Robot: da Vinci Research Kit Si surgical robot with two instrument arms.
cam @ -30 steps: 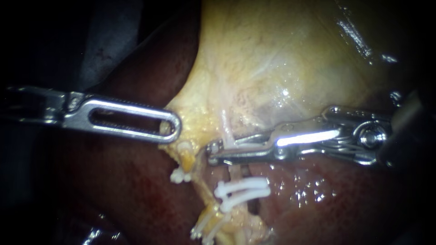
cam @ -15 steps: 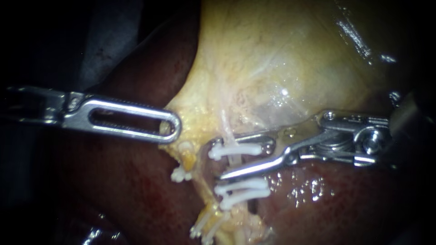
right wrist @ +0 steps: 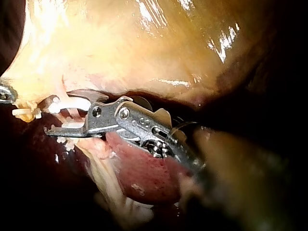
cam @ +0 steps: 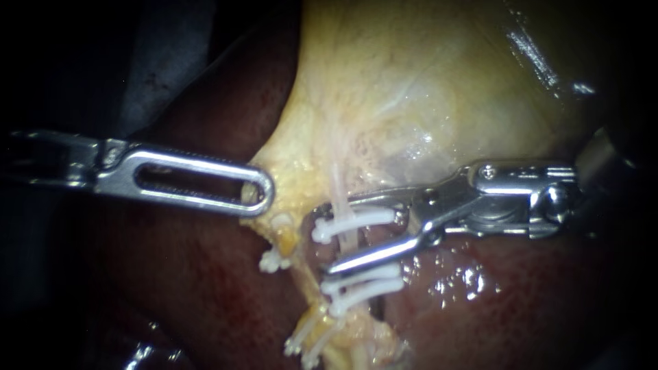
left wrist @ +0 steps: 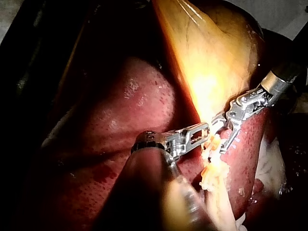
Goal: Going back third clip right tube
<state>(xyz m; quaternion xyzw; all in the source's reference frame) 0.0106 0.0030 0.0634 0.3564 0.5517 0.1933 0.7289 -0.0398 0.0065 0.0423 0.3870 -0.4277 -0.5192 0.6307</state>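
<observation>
The right tube (cam: 340,186) runs down from the pale gallbladder (cam: 411,89). A white clip (cam: 353,223) sits across it. My right instrument (cam: 323,238) comes in from the right with its jaws open, one above and one below that clip, neither squeezing it. Two more white clips (cam: 363,284) lie just below the lower jaw. In the right wrist view the same clip (right wrist: 72,103) lies between the open jaws of the right instrument (right wrist: 60,113). My left instrument (cam: 257,195) has slotted jaws and is shut on the gallbladder's edge, also seen in the left wrist view (left wrist: 204,132).
Dark red liver (cam: 192,274) lies under and around the tubes. A short yellow stub carrying white clips (cam: 274,260) sits left of the right tube, below the left jaws. More clips (cam: 308,342) show lower down.
The right jaws, shut over the tube a second ago, have opened and left a white clip across it. They stay around the clip. The left instrument has not moved.
</observation>
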